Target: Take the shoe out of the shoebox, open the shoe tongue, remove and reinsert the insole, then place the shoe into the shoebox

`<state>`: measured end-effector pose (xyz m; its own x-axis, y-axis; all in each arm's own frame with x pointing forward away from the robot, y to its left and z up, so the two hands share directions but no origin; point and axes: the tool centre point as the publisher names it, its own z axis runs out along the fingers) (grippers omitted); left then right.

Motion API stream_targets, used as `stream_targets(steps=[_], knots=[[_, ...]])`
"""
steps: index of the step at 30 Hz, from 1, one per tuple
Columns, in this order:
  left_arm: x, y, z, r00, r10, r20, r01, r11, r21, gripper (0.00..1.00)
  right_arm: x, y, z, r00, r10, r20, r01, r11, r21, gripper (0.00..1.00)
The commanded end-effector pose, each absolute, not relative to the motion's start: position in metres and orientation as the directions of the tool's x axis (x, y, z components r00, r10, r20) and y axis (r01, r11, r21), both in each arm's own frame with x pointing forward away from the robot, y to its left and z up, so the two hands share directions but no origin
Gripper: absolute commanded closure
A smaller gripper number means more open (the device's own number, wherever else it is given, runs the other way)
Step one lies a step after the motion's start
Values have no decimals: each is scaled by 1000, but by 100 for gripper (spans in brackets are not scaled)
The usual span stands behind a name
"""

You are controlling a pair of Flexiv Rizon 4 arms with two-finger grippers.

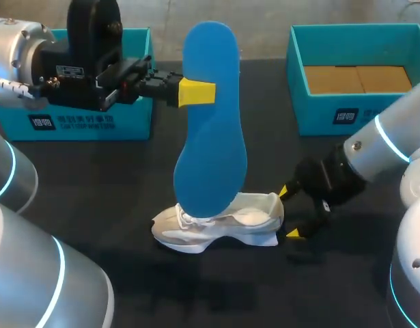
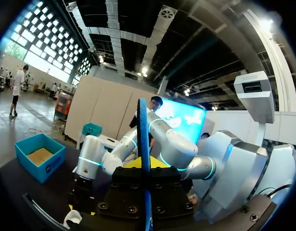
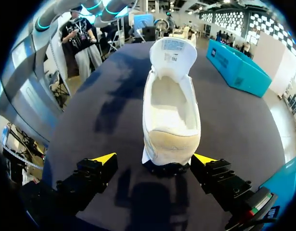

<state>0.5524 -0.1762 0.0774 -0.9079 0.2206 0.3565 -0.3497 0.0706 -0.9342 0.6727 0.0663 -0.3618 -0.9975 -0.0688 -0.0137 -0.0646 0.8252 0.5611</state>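
A white shoe (image 1: 223, 222) lies on the dark table, toe to the left, tongue pulled up. My left gripper (image 1: 196, 92) is shut on the edge of the blue insole (image 1: 210, 130) and holds it upright above the shoe, its lower end hiding part of the shoe's middle. In the left wrist view the insole (image 2: 144, 139) shows edge-on between the fingers. My right gripper (image 1: 288, 212) is open at the shoe's heel. In the right wrist view the shoe (image 3: 171, 110) points away, its inside bare, with the heel between the yellow tips of the right gripper (image 3: 155, 159).
A teal box (image 1: 360, 75) with a brown cardboard bottom stands at the back right. A second teal box (image 1: 93, 123) stands at the back left, partly hidden behind my left arm.
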Motion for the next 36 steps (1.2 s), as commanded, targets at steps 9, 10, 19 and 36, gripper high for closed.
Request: stream_targets(steps=[9,10,19,36], knots=[[554,-178,78,-908,222,356,-349,74,-934,100,670,78,-353,-997,-78,-15,-79,966,246,0],[554,-178,78,-908,222,356,-349,74,-934,100,670,79,-353,-997,-77,-15,-78,968,238,0],[554,-178,78,-908,222,356,-349,74,-934,100,674,82,-358,-999,-36,-26,-40,983,180,0],[554,-178,78,-908,222,356,-349,74,-934,100,692,87,-365,-999,23,-48,19,996,87,0]])
